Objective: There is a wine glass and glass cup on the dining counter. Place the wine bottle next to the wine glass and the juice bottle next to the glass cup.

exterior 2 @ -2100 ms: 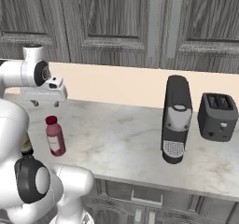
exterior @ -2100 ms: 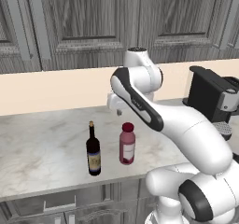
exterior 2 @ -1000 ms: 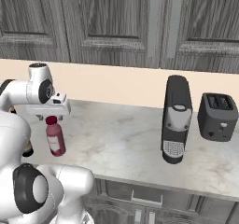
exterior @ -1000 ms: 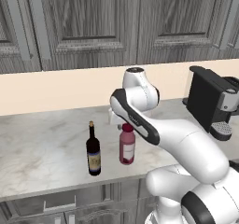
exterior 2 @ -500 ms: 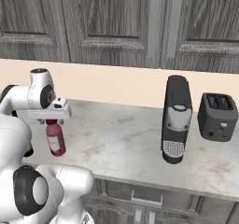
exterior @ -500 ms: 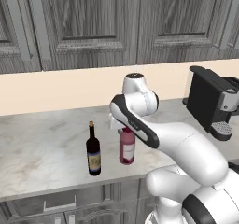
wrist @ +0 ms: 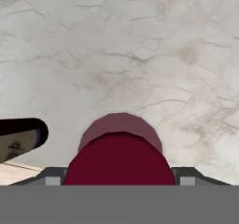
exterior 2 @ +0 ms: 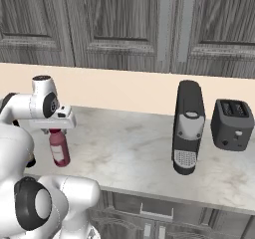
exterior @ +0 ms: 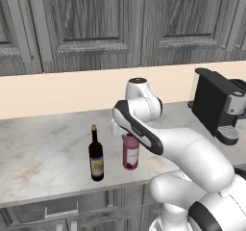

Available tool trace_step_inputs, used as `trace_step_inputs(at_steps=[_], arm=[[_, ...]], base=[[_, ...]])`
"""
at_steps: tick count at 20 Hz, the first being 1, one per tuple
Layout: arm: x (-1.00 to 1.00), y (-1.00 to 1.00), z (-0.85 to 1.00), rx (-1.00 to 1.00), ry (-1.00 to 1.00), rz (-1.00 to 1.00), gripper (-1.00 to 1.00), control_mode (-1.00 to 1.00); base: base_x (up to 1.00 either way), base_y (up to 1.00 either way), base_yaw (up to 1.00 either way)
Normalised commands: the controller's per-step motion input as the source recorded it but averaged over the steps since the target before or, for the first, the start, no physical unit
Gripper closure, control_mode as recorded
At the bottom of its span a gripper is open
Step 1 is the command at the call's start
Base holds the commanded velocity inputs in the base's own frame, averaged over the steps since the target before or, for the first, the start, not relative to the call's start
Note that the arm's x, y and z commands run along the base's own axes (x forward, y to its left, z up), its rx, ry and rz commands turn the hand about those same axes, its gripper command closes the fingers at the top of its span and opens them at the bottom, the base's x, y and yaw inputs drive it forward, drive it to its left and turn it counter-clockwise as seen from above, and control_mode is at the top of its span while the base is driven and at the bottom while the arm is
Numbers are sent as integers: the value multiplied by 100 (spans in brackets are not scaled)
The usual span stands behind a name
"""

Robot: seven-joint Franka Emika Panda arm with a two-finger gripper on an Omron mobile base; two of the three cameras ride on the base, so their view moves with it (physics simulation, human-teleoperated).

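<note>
The squat pinkish-red juice bottle stands upright on the pale marbled wall counter, a little back from its front edge. My gripper reaches straight down over its dark red cap. The jaws stand close on either side of the cap; whether they press on it is unclear. The tall dark wine bottle stands just left of the juice bottle, apart from my hand. The wine glass, the glass cup and the dining counter are out of view.
A black coffee machine stands on the counter to the right, with a dark toaster beyond it. Grey wood wall cabinets hang above a beige backsplash. Drawer fronts run below the counter edge.
My hand has dropped from above the juice bottle down onto its cap. Both bottles stay where they were.
</note>
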Motion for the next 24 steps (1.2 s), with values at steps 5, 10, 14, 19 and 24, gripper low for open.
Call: trace_step_inputs(at_steps=[5,10,14,19,24], arm=[[-3,0,0,0,0,0,100,-100],[-16,-1,32,-1,-7,0,100,-100],[-25,-1,48,0,-8,0,100,-100],[-29,-10,45,0,-3,0,100,-100],[-28,-18,32,0,-2,0,100,-100]], base=[[0,0,0],[0,0,0],[0,0,0],[0,0,0],[0,0,0]])
